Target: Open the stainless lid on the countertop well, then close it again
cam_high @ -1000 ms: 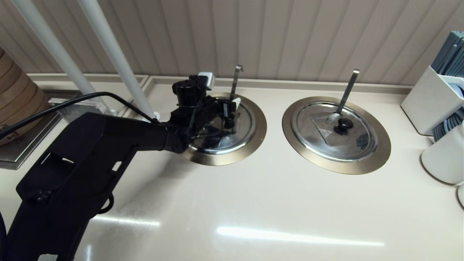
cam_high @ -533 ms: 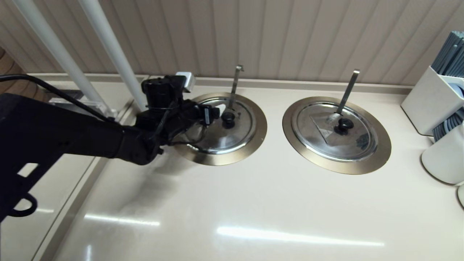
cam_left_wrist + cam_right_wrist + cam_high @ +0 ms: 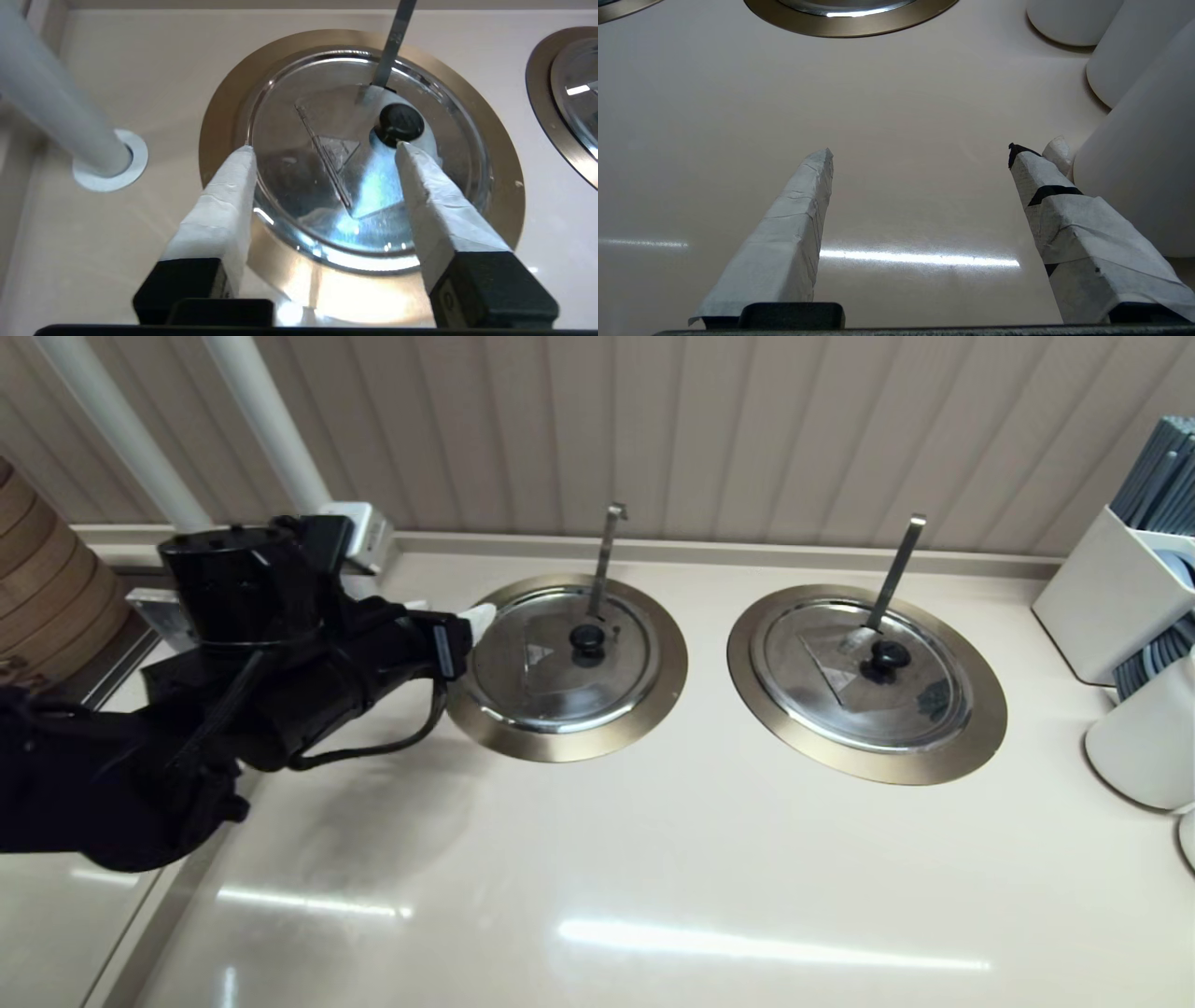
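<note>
The stainless lid [image 3: 551, 672] lies flat and closed on the countertop well, inside its bronze ring [image 3: 569, 744]. Its black knob [image 3: 587, 637] is free, and the hook-ended ladle handle [image 3: 607, 555] rises through the far edge notch. My left gripper [image 3: 467, 625] hovers at the ring's left edge, open and holding nothing. In the left wrist view the gripper [image 3: 325, 147] frames the lid [image 3: 299, 186], with the knob [image 3: 401, 123] just beyond one fingertip. My right gripper [image 3: 920, 151] is open over bare counter, out of the head view.
A twin lid [image 3: 864, 677] with a straight ladle handle [image 3: 894, 569] sits to the right. White containers [image 3: 1116, 593] and a white jar [image 3: 1144, 747] stand at the far right. A white pole [image 3: 271, 429] and a bamboo steamer [image 3: 47, 588] stand at the left.
My left gripper has drawn back to the left, from over the lid's knob to the ring's left edge. The lid has stayed flat on the well.
</note>
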